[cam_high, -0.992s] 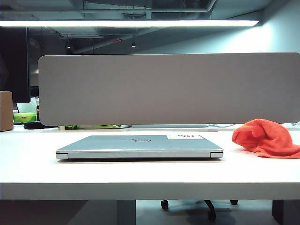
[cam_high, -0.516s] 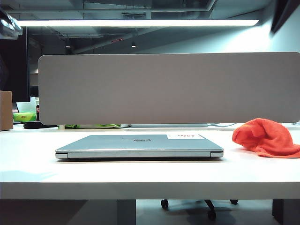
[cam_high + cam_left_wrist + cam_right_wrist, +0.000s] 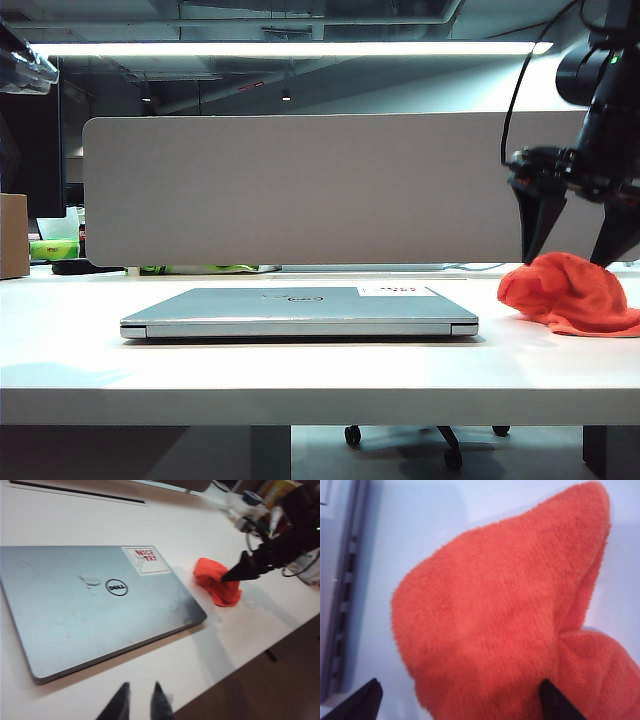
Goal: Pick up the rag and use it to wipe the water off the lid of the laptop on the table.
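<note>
Rag (image 3: 570, 292) sits half-cropped under wide right hand (image 3: 575, 255); left hand (image 3: 140, 700), cropped, looks narrow.

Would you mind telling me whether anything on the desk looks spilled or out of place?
Yes: faint water smears and droplets sit on the closed laptop's lid, near the Dell logo. The rag lies crumpled beside it, the right end effector open above.

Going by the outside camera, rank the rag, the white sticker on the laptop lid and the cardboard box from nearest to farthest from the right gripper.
1. The rag, right under the open right gripper.
2. The sticker, on the lid's right part, mid-table.
3. The cardboard box, at the far left edge.
</note>
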You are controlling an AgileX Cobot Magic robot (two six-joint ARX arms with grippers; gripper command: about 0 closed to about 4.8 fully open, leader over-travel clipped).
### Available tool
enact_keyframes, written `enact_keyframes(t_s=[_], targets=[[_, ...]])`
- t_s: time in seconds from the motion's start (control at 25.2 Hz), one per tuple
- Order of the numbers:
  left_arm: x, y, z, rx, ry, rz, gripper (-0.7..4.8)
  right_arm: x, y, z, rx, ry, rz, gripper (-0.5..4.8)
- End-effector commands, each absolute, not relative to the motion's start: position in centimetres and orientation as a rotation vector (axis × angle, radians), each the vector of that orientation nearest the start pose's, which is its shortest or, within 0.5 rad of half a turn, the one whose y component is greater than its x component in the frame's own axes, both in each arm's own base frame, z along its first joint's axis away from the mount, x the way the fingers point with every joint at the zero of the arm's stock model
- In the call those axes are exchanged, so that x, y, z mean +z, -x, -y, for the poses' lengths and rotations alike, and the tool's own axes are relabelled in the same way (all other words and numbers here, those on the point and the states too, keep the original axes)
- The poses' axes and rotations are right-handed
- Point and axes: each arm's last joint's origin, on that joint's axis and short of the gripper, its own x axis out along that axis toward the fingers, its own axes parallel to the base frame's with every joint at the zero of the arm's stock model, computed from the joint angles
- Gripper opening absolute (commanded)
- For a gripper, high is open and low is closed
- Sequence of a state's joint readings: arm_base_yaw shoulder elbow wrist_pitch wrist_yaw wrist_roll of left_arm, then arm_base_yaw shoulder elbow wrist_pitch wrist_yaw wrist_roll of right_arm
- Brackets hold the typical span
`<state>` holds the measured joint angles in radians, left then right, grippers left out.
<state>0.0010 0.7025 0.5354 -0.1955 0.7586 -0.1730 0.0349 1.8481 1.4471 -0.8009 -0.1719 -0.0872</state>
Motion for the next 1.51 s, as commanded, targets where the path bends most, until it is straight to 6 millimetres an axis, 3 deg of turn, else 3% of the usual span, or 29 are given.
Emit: enact_keyframes(t_s=[0.04, 0.2, 0.24, 0.32, 0.48, 0.6, 0.63, 0.71, 0.79, 0.87, 0.91, 0.99, 1.19, 1.27, 1.39, 1.51], targets=[[26.4, -15.2, 2.2, -0.792, 0.304, -0.396, 0.54, 22.5, -37.9, -2.1, 0.202, 0.029, -1.181, 3.66], [26.5, -15.1, 2.3, -0.844, 0.312, -0.399, 0.54, 22.5, -38.2, -2.2, 0.185, 0.045, -1.156, 1.78], [26.5, -15.1, 2.2, -0.843, 0.311, -0.398, 0.54, 22.5, -38.3, -2.2, 0.185, 0.044, -1.151, 0.99], [26.5, -15.1, 2.2, -0.842, 0.311, -0.398, 0.54, 22.5, -38.3, -2.3, 0.191, 0.043, -1.147, -0.06], [26.5, -15.1, 2.2, -0.84, 0.311, -0.398, 0.54, 24.5, -38.4, -4.7, 0.273, 0.006, -1.083, -0.06], [26.5, -15.1, 2.2, -0.84, 0.31, -0.398, 0.54, 27.7, -38.9, -7.7, 0.357, 0.008, -0.985, -0.06], [26.5, -15.1, 2.2, -0.84, 0.31, -0.398, 0.54, 29.2, -39.0, -9.0, 0.393, 0.017, -0.932, -0.06], [26.5, -15.1, 2.2, -0.839, 0.311, -0.398, 0.54, 34.1, -39.0, -13.7, 0.489, 0.007, -0.707, -0.06], [26.5, -15.1, 2.2, -0.84, 0.311, -0.398, 0.54, 36.2, -39.0, -16.7, 0.534, -0.026, -0.567, -0.06], [26.5, -15.1, 2.2, -0.839, 0.31, -0.397, 0.54, 37.1, -39.4, -18.6, 0.549, -0.054, -0.501, -0.06], [26.5, -15.1, 2.2, -0.84, 0.311, -0.398, 0.54, 36.9, -40.0, -20.8, 0.588, -0.061, -0.481, -0.06], [26.5, -15.1, 2.2, -0.838, 0.311, -0.397, 0.54, 35.9, -40.7, -22.6, 0.616, -0.054, -0.497, -0.06], [26.5, -15.1, 2.2, -0.839, 0.311, -0.398, 0.54, 30.2, -41.9, -27.0, 0.709, -0.027, -0.631, -0.06], [26.5, -15.1, 2.2, -0.839, 0.311, -0.398, 0.54, 27.9, -41.9, -28.0, 0.708, -0.005, -0.707, -0.06], [26.5, -15.1, 2.2, -0.838, 0.311, -0.397, 0.54, 22.8, -41.9, -28.8, 0.65, 0.063, -0.916, -0.06], [26.5, -15.1, 2.2, -0.839, 0.311, -0.397, 0.54, 21.9, -41.7, -28.3, 0.556, 0.145, -0.975, -0.06]])
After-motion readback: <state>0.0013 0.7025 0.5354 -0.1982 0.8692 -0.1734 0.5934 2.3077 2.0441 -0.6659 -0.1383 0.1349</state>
